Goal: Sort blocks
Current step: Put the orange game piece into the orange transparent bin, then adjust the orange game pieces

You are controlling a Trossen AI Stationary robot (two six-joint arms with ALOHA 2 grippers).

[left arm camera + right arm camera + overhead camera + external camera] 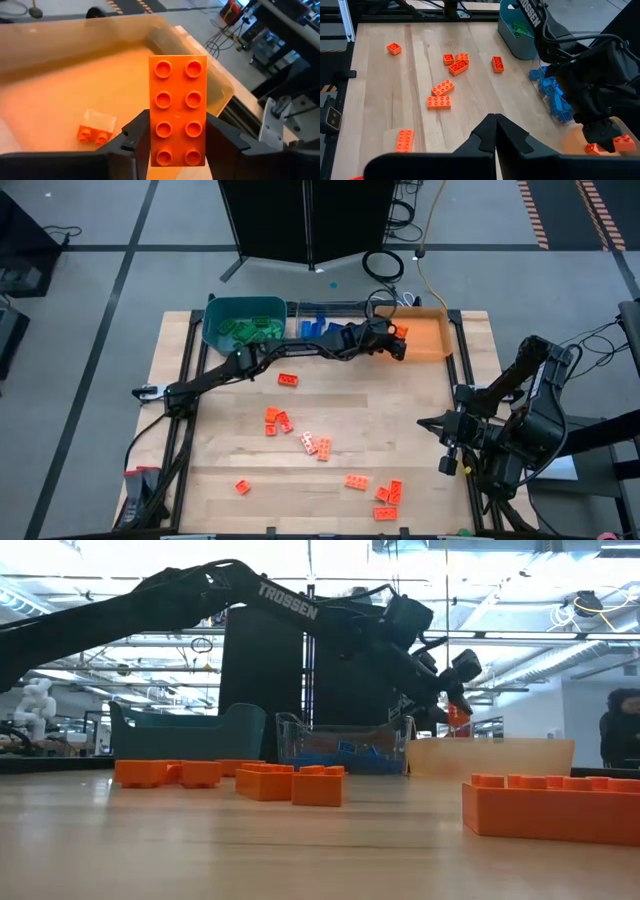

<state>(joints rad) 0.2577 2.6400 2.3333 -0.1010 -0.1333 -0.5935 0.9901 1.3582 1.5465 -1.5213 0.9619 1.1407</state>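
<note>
now left gripper (177, 145) releases one orange block (177, 110)

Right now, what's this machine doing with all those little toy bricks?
It is sorting bricks by colour. The left end effector is opening to release an orange brick over the orange bin, where one orange brick already lies. Green bricks sit in the teal bin and blue ones in the clear bin. Many orange bricks are scattered on the table. The right end effector waits shut at the table's right edge.
</note>
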